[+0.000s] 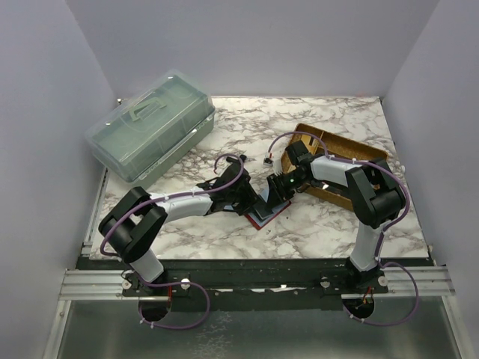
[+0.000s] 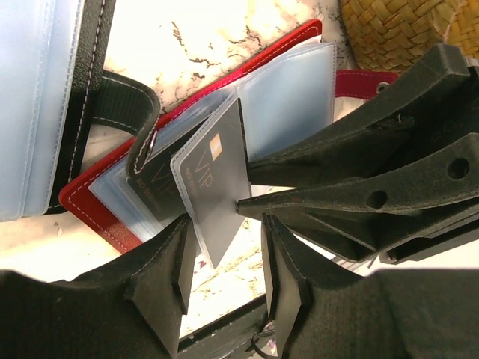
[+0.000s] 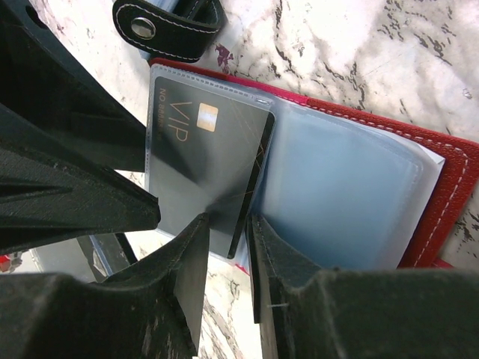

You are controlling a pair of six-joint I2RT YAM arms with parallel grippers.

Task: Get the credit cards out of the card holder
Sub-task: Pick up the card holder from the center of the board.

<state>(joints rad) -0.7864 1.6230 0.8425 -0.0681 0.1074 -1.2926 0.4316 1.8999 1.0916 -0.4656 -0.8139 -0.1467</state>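
The red card holder [image 1: 263,218] lies open on the marble between both arms, its clear sleeves [image 3: 344,187] facing up. A dark grey credit card [image 2: 213,183] marked VIP sticks partway out of a sleeve, one corner past the holder's edge. My right gripper [image 3: 228,247] straddles that corner [image 3: 224,224] with a narrow gap, one fingertip touching the card's face; it is open. My left gripper [image 2: 228,258] faces it from the other side, open, with the same corner beside its left finger [image 2: 168,273]. A sleeve [image 2: 292,90] beside the card holds another dark VIP card.
A black card holder [image 2: 45,97] with clear sleeves and a snap strap [image 3: 168,22] lies right beside the red one. A woven basket [image 1: 340,149] stands at the right and a grey-green lidded plastic box [image 1: 150,123] at the back left.
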